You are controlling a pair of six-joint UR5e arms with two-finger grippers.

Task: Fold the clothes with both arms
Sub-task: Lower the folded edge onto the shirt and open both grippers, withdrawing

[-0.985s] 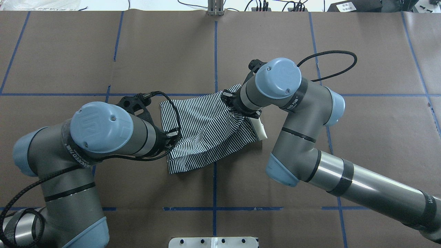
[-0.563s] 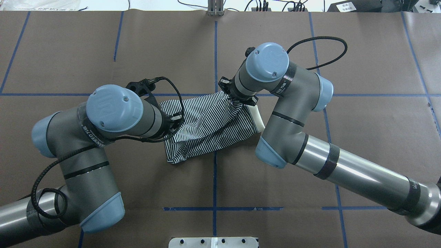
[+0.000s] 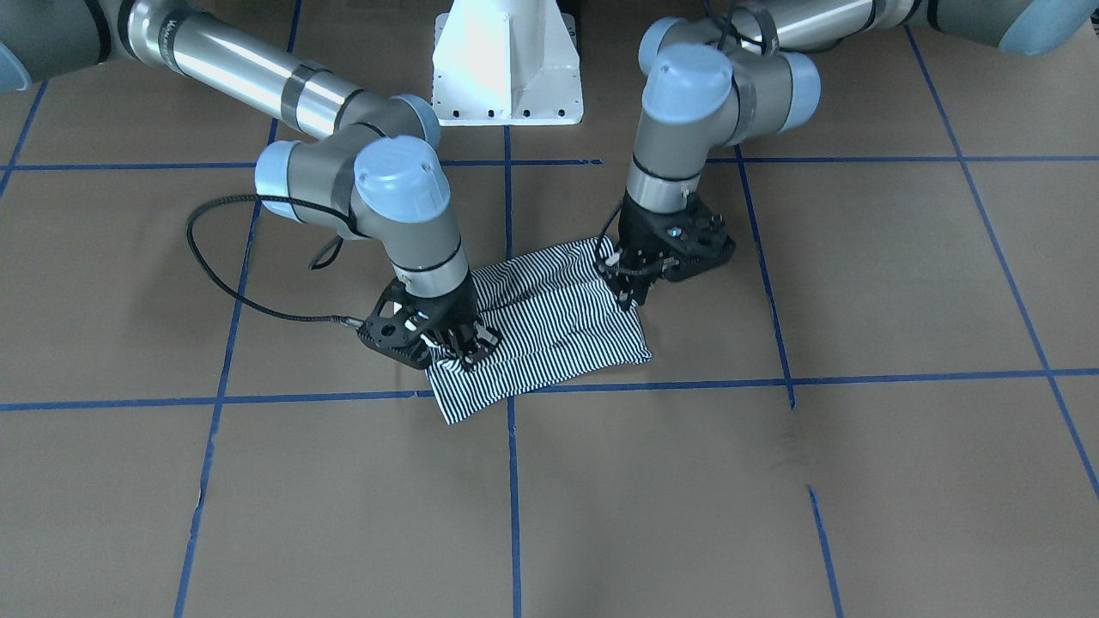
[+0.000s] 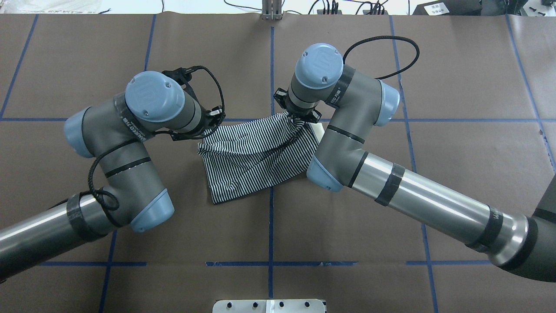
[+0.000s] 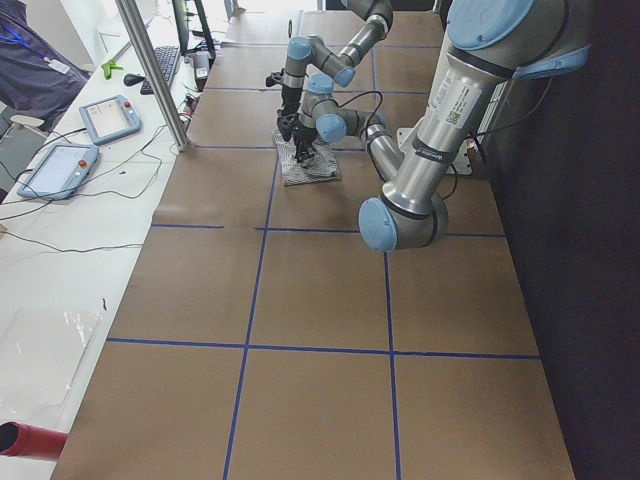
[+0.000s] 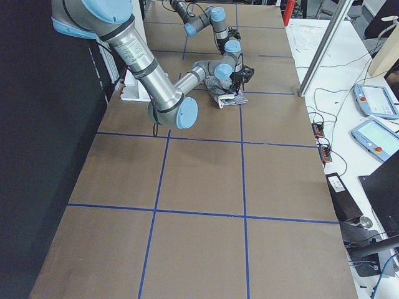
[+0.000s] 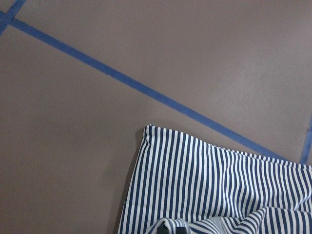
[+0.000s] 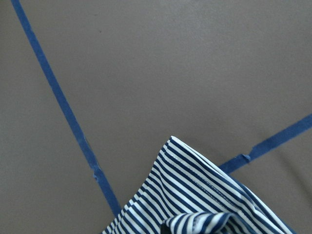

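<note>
Two grippers pinch one striped polo shirt (image 3: 549, 330) in the front-facing view. The left gripper (image 3: 633, 287) is clamped on the shirt's end off to the right of the white pedestal (image 3: 506, 69), and the right gripper (image 3: 457, 343) on a corner off to the left of it, farther out. Overhead, the folded shirt lies straight out from the pedestal. Its long axis runs crosswise and slightly skewed, with the cream collar (image 4: 318, 129) end toward the right arm. Both wrist views show striped cloth bunched at the bottom edge.
</note>
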